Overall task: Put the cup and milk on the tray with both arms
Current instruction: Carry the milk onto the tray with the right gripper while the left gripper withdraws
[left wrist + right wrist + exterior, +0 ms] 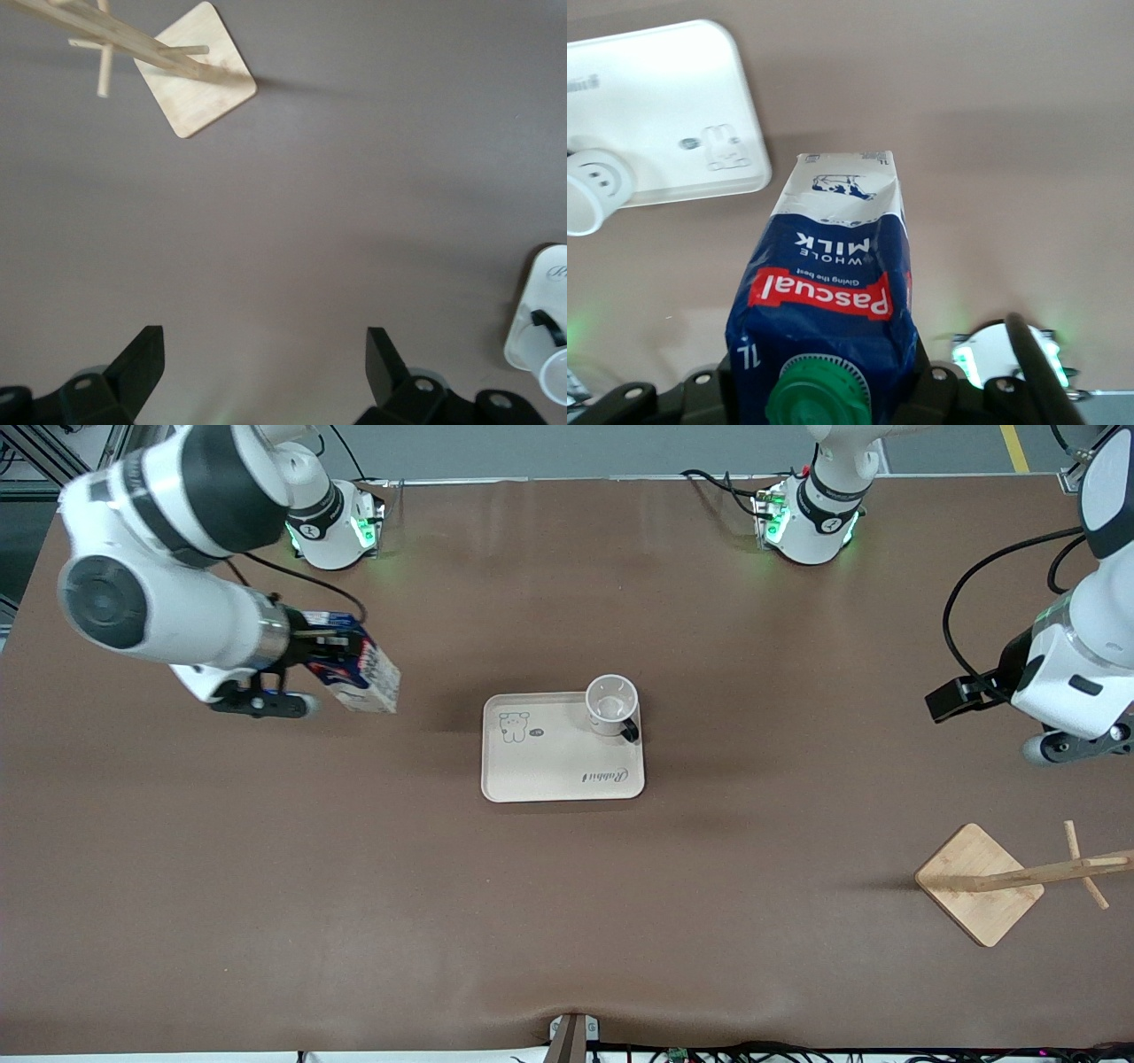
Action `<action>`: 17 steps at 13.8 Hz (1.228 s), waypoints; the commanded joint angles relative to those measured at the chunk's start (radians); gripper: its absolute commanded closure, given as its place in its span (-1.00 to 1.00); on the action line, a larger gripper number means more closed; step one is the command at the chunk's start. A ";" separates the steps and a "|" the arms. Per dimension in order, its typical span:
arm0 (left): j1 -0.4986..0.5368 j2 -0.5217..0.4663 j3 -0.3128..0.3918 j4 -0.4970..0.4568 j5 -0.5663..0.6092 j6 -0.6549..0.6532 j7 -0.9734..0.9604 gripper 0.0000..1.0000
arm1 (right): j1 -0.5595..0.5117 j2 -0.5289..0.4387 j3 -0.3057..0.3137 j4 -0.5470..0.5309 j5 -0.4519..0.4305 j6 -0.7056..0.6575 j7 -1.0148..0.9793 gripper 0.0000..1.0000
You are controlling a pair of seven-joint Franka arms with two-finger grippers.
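Note:
My right gripper (330, 657) is shut on the blue top of the milk (365, 676) and holds the carton tilted over the table, between the right arm's end and the tray (549, 771). In the right wrist view the milk (828, 266) fills the space between the jaws of the gripper (824, 390), green cap toward the camera. The cup (611, 704) stands upright on the tray, in the corner toward the robots and the left arm's end. My left gripper (943, 701) is open and empty (264, 354) over bare table at the left arm's end.
A wooden stand with a square base (979, 884) and slanted pegs stands near the left arm's end, nearer the front camera; it also shows in the left wrist view (199, 80). The tray (664, 97) and cup (598, 186) show in the right wrist view.

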 commanded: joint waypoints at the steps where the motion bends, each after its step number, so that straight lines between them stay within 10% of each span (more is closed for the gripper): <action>1: -0.089 -0.110 0.156 -0.107 -0.042 0.037 0.112 -1.00 | 0.044 0.106 -0.012 0.098 0.057 -0.006 0.025 1.00; 4: -0.170 -0.234 0.287 -0.268 -0.087 0.136 0.177 -1.00 | 0.105 0.193 -0.012 0.138 0.057 0.089 0.025 1.00; 17: -0.167 -0.251 0.268 -0.239 -0.087 0.107 0.177 -1.00 | 0.238 0.399 -0.012 0.184 0.121 0.295 0.025 1.00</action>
